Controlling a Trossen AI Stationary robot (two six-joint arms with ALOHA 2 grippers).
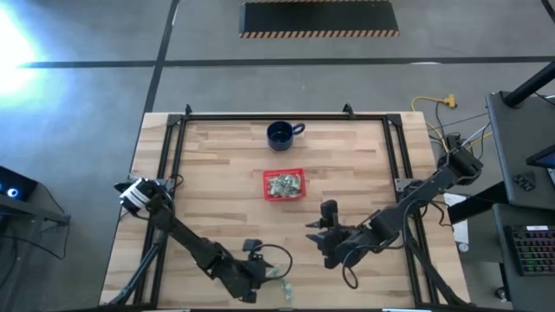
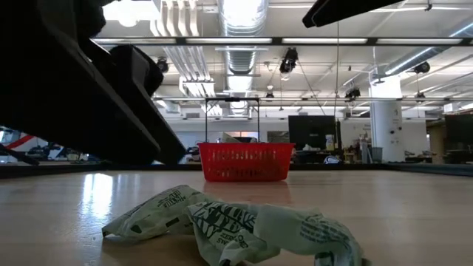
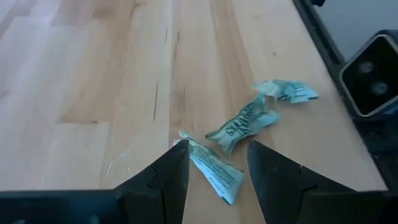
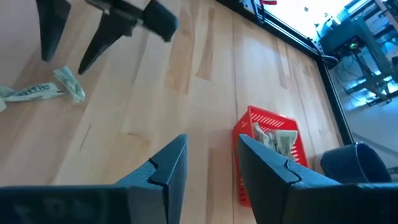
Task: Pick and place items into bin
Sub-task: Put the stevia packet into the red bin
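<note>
Wooden worktop seen from above, framed by dark rails. Red bin near the centre, with pale green-and-whitish wrappers heaped inside; their number too small to count. Dark blue mug beyond the bin, toward the far edge, well apart from it.

Left gripper low over the near edge of the worktop, fingers spread, with one crumpled wrapper lying between the fingertips; contact with either finger not resolvable. Two further wrappers just ahead: a folded green one and a smaller one near the worktop's edge. From above, only a pale patch visible beside the left arm, the rest hidden under the arm.

Right gripper raised above the worktop on the near right, between the bin and the near edge, fingers spread and empty. Bin partly cut off behind one finger in the right wrist view, wrappers showing over its rim; mug cropped at the corner.

Low view: crumpled wrappers large in the foreground, cut off at the lower edge; bin farther back; upper left blocked by a dark arm, out of focus.
</note>
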